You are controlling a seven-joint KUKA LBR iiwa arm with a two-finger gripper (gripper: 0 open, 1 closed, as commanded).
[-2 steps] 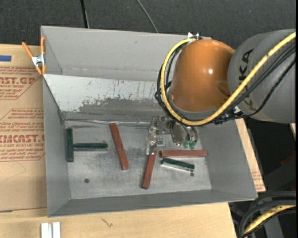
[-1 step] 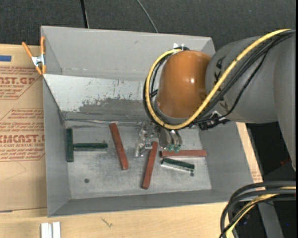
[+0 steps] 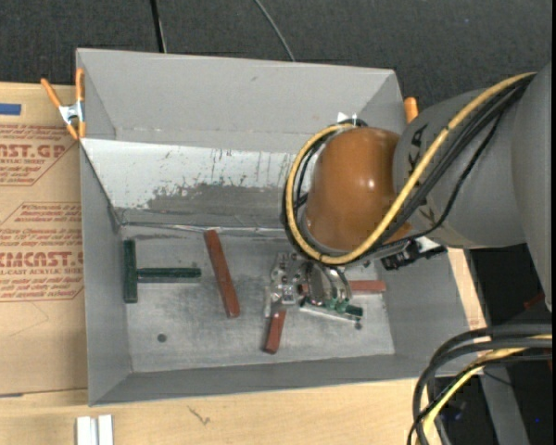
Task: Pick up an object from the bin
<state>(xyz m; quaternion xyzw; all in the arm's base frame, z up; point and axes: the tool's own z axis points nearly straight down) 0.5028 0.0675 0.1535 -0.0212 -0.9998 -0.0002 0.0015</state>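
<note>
Here's the arm, reaching into the grey bin from the right, its rounded orange cover hanging over the right half of the floor with black and yellow cables looped around it. Below that cover, the gripper sits low over the floor, a little right of the middle. From where I stand I cannot tell whether it is spread or pressed together, and I can't see anything caught in it.

Right under its tip lies a short reddish stick, slanted, its upper end just at the gripper and its lower end pointing toward the near wall. That's the closest thing to it.

Just to the right, a thin green-tipped piece lies almost flat across the floor, touching or nearly touching the gripper's side. Above it, a small reddish strip pokes out from under the cover.

To the left, apart from the gripper, a long brown stick lies tilted. Further left, near the left wall, is a dark green T-shaped piece lying flat. A small dark speck sits alone near the front left.
</note>
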